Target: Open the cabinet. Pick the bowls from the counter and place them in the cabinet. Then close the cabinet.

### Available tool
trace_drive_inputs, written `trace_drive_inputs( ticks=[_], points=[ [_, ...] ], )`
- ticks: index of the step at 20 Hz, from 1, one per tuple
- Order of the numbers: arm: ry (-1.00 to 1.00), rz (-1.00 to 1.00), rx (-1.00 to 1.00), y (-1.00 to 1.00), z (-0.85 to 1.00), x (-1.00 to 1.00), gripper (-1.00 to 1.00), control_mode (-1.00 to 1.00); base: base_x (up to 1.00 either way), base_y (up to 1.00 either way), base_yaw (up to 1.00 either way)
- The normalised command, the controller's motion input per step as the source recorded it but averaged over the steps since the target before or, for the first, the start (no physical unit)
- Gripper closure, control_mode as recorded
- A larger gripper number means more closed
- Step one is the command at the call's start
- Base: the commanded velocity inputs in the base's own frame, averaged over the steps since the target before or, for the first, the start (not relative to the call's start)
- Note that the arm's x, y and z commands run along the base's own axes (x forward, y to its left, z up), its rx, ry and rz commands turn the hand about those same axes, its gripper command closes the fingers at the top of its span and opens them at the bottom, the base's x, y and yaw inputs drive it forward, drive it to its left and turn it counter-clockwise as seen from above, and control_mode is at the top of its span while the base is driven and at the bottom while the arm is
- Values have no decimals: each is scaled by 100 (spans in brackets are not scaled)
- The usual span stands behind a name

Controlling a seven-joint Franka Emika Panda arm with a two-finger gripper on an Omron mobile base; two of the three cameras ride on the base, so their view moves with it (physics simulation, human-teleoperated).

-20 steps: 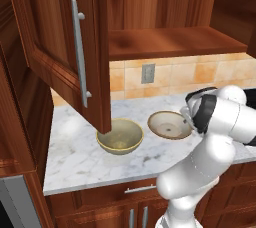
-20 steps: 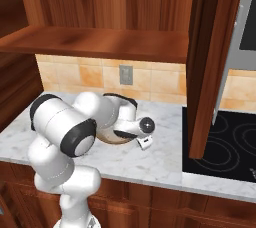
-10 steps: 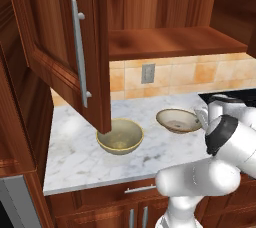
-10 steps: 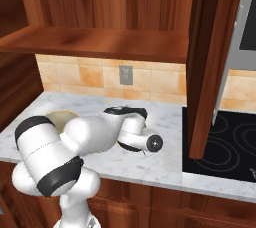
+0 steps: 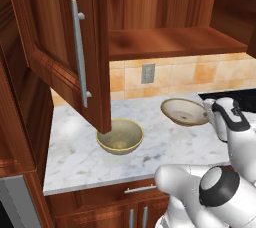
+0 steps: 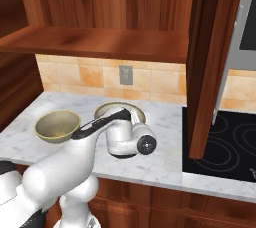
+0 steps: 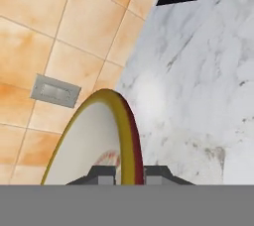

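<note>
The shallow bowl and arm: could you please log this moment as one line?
cabinet: open | gripper: shut on shallow bowl rim, jaws either side | deep bowl: on counter, untouched

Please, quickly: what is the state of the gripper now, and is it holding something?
Gripper: closed on the rim of the shallower bowl, one finger on each side.

Tool [image 7: 130, 173] pinching bowl rim [image 7: 128, 136] over counter [image 7: 198, 81]

Gripper [image 7: 127, 174]: finger tips mostly cut off at the hand view's bottom.
Shallow bowl [image 6: 116, 108]: largely hidden behind the arm in the right base view.
Deep bowl [image 5: 120, 137]: bit of the rim's left side hidden behind the open cabinet door [image 5: 65, 47].
</note>
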Motion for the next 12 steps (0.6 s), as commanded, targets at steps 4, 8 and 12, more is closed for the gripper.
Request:
trace_drive_inputs(
  ticks=[4,8,12],
  points=[
    [20,-10,-6,0,100,-58,100,-100,0,0,0],
    [29,-14,-10,0,95,-63,100,-100,0,0,0],
    [8,-17,-16,0,71,-66,100,-100,0,0,0]
  ],
)
